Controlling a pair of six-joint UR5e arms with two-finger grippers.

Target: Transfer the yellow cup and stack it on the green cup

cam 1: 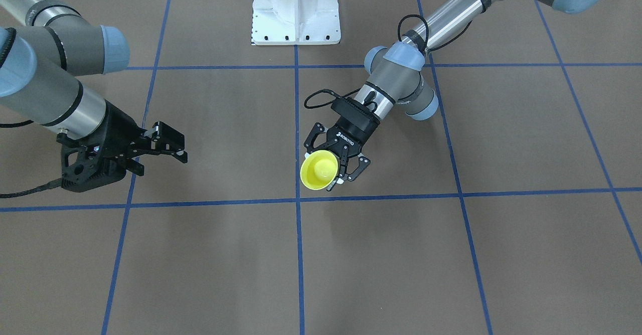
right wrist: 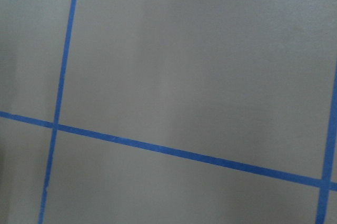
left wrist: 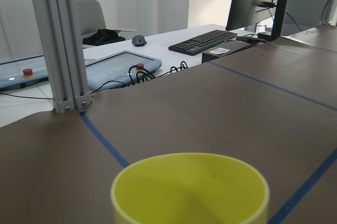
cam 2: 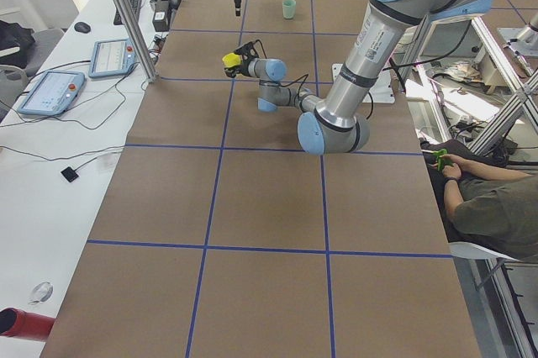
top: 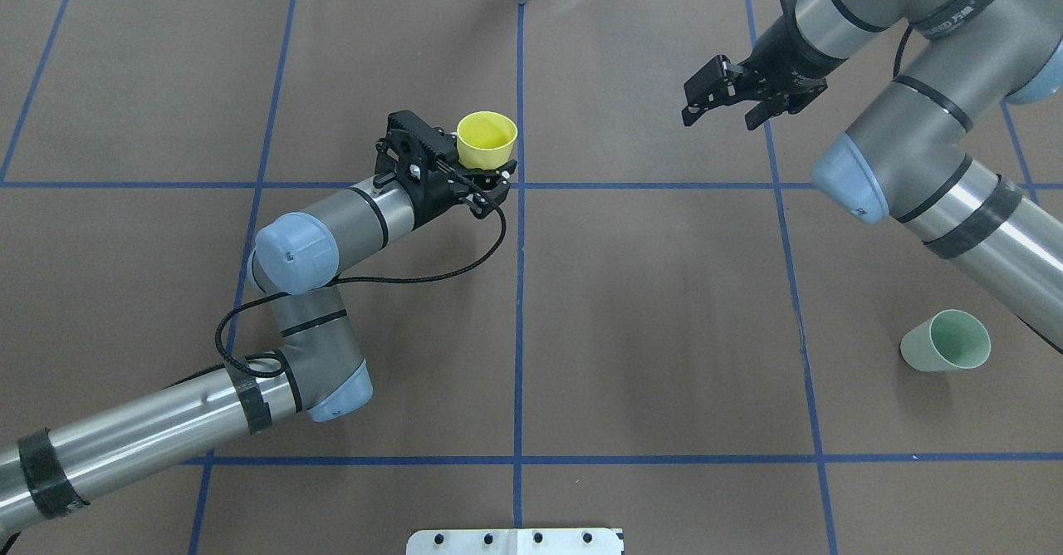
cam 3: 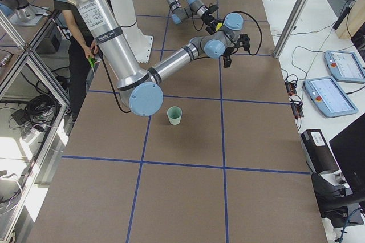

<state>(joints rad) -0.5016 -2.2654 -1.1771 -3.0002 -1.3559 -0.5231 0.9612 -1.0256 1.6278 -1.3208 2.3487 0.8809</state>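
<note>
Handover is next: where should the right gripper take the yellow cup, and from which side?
Probably the upper wall just under the rim, coming in from the robot's right. The yellow cup is upright, mouth up, in the left gripper, which closes on it from the robot's left, so the half facing the open right gripper is bare. The cup widens upward, which should resist slipping.

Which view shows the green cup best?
Overhead exterior: the green cup stands whole, large and unobstructed, with its open mouth visible. Exterior right shows it smaller; exterior left shows it tiny and far off. The front-facing and wrist views miss it.
</note>
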